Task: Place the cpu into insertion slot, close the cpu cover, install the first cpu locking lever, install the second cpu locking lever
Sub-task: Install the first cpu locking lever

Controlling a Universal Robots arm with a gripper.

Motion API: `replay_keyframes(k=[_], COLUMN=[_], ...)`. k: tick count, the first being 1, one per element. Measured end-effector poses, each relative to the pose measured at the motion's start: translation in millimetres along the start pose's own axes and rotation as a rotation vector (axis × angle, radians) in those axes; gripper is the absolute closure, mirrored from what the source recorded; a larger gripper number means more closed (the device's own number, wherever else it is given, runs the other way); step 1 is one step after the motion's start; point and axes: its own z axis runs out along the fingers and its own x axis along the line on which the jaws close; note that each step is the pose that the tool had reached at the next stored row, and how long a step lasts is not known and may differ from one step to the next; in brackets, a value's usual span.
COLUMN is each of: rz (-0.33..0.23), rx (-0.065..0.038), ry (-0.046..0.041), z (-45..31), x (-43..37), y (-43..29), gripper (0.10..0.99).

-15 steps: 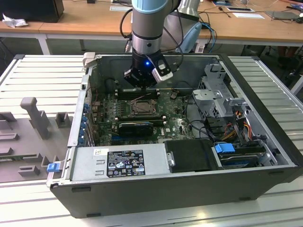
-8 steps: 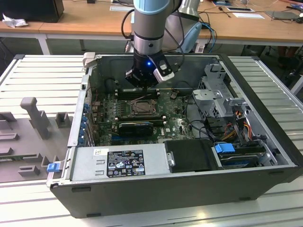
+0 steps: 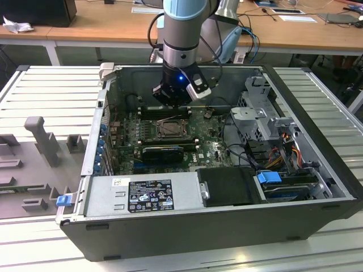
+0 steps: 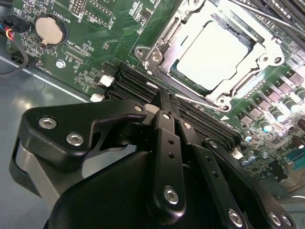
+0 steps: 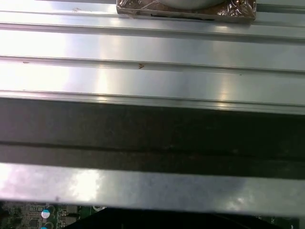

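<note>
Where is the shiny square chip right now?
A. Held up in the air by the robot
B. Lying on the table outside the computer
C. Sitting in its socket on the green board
C. In the second wrist view the cpu lies flat inside the slot on the green board, with the metal cover framing it, and the end effector is beside the socket, not holding it.

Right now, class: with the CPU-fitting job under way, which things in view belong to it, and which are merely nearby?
Belong:
- cpu
- insertion slot
- cpu cover
- gripper

Merely nearby:
- coin battery
- blue drive latch
- power supply
</note>
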Motion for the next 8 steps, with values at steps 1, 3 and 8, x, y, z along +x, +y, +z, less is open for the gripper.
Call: replay_keyframes(k=[1,3,8], rz=[0.0,0.0,0.0], rx=[0.0,0.001,0.003], ry=[0.0,0.0,0.0001], z=[0.9,3.2,5.6], x=[-0.1,-0.9,-2.0], y=[-0.1,-0.6,-2.2], gripper=[0.98,0.98,0.98])
